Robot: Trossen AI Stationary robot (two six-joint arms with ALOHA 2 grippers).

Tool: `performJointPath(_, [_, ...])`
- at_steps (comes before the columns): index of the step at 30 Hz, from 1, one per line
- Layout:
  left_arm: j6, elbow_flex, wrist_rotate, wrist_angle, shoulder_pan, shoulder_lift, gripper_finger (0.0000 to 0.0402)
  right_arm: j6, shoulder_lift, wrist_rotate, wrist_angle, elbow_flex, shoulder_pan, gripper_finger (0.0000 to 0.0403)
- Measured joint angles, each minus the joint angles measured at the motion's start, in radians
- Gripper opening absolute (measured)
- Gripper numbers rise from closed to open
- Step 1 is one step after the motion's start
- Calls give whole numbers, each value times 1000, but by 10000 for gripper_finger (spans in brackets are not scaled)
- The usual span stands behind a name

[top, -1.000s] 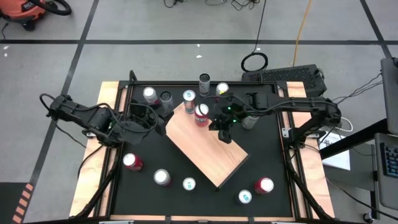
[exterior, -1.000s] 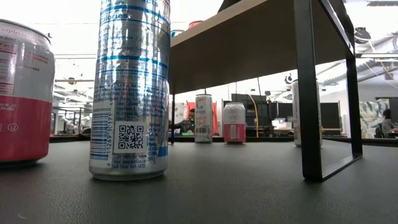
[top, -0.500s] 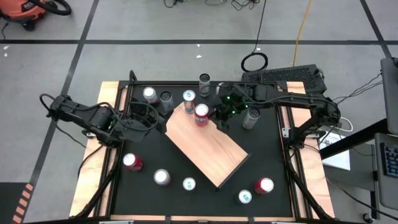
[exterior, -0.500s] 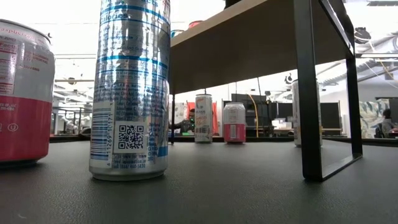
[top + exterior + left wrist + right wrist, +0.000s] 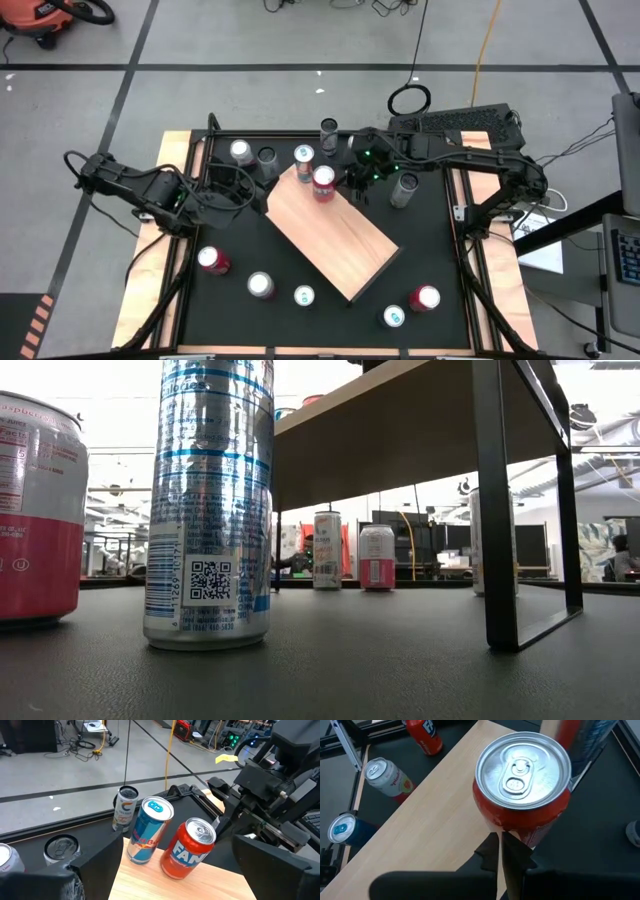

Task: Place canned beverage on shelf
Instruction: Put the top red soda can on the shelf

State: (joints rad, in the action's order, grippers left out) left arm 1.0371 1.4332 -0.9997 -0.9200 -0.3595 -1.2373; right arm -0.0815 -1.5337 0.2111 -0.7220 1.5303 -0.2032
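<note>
Right gripper (image 5: 357, 188), fingers pressed together and holding nothing, is hovering just beside the red can (image 5: 323, 183), which is standing upright on the shelf (image 5: 335, 235). Left gripper (image 5: 252, 196), fingers spread, is waiting beside the shelf's opposite edge.

Light is even and bright from overhead, with only soft, short shadows on the desk (image 5: 330, 280). At desk height the room behind is bright higher up, but the background stays visible. The near tall can (image 5: 208, 500) shows glints, and the right fingers (image 5: 512, 865) are blurred.
</note>
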Motion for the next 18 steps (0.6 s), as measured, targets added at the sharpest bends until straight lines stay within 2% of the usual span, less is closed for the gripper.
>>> performJointPath(6, [4, 0, 9, -13, -1, 0, 375, -6, 0, 6, -27, 0, 1, 0])
performJointPath(10, [5, 0, 29, -12, -1, 0, 375, -52, 0, 74, -23, 0, 19, 0])
performJointPath(18, [-19, 0, 71, -50, -1, -17, 375, -157, 0, 60, 137, -1, 101, 0])
